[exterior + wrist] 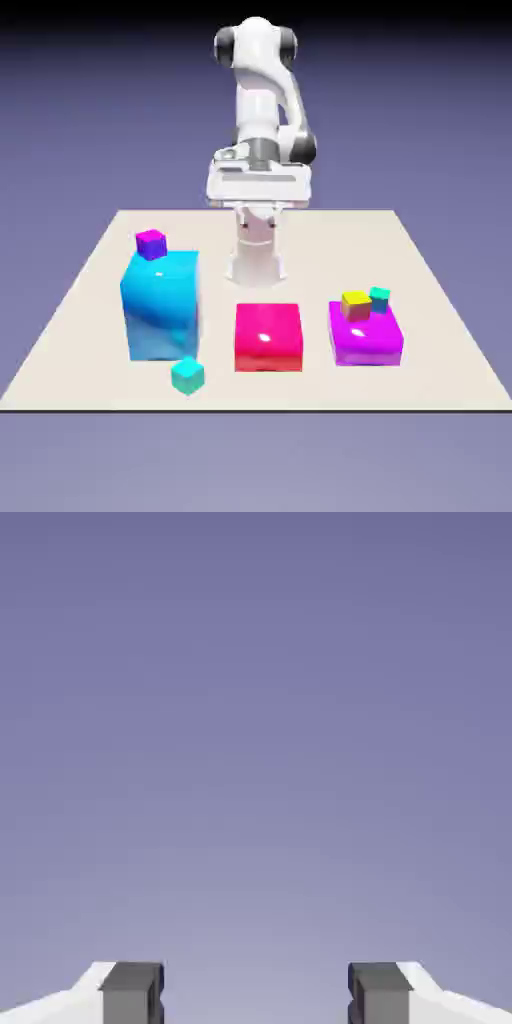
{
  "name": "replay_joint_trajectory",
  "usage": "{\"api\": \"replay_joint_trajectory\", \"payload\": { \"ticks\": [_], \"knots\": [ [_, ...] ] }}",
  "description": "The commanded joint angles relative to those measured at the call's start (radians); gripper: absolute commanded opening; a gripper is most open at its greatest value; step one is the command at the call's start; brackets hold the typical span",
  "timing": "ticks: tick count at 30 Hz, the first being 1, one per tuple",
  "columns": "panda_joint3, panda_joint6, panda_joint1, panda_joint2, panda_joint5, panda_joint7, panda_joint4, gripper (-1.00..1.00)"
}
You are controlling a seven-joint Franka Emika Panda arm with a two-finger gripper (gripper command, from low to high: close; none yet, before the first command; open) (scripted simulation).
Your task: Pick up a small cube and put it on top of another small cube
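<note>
**Hovering Above the Table: Cube Not Yet Approached**

Hanging high over the far side of the table [90, 300], the gripper [256, 997] stood spread, with only backdrop showing between its two grey fingertips [130, 992]. Nothing was pinched.

The small cube [187, 375], glossy turquoise-green, rested on the table near the front edge, just beside the near right corner of the tall blue block [160, 305] at the exterior view's left. The yellow cube [355, 304] sat on the purple block [367, 336] at the exterior view's right, with a tiny teal cube [379, 297] close behind it. A pink block [268, 337] lay between the two large blocks, and a small magenta cube [151, 243] topped the blue block.

Likely hazards:
- A descent beside the blue block could strike its wall, given how close the small cube lay.
- If the yellow cube was the target, placement could nudge the teal cube, or an off-centre release could let the small cube slide off.
- The wrong small cube could be selected.
</note>
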Motion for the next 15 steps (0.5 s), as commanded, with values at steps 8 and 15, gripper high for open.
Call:
{"api": "replay_joint_trajectory", "payload": {
  "ticks": [8, 15],
  "knots": [
    [-0.198, -0.150, 0.133, 0.290, 0.025, -0.315, 0.146, 0.00],
    [-0.372, -0.282, 0.250, 0.544, 0.047, -0.590, 0.274, 0.00]
  ]
}}
